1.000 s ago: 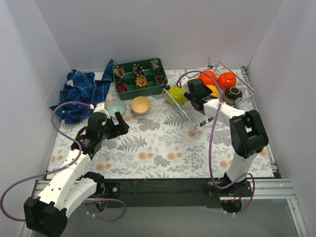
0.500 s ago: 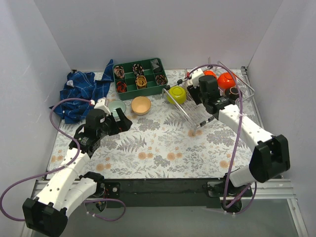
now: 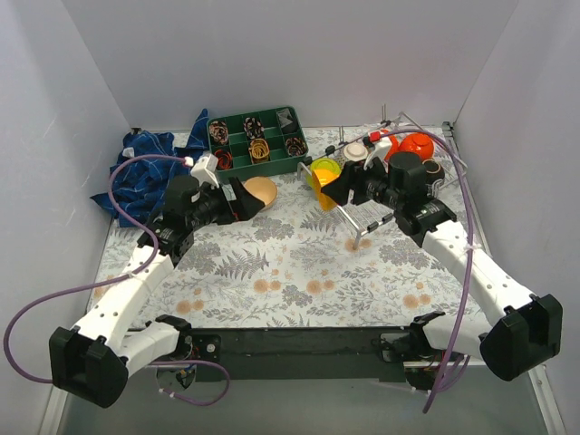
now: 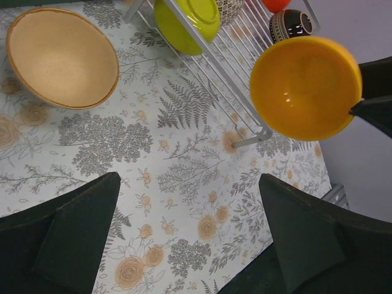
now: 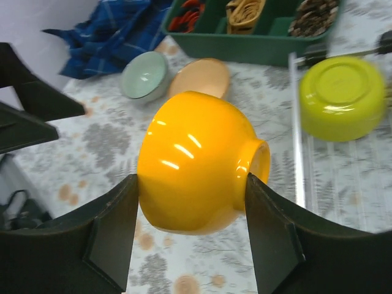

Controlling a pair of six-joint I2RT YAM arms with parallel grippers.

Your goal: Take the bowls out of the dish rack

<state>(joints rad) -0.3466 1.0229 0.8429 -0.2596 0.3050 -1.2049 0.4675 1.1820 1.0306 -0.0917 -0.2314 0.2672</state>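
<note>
two grippers are in view. the right gripper (image 5: 191,184) is clamped on the yellow-orange bowl (image 5: 193,162), one finger pressed to each side of the wall, and holds it clear of the desk (image 4: 104,135). the bowl lies on its side: its axis runs roughly level, crosswise to the fingers, with the foot ring to the right in the right wrist view and the mouth to the left. in the left wrist view the mouth faces the camera, so the bowl opens toward the left gripper (image 4: 190,184).

the left gripper stands with its fingers wide apart and nothing between them. ahead of it and to one side, the beige bowl (image 4: 61,58) sits upright on the desk, mouth up. the held bowl is ahead of it on the other side, raised.

beyond the right gripper, past the foot of the held bowl, the lime green bowl (image 5: 343,98) rests upside down in the dish rack (image 4: 220,73), base up. the dark patterned bowl (image 4: 293,23) lies further along the rack. a pale mint bowl (image 5: 146,75) sits on the desk, touching or just beside the beige bowl.
</note>
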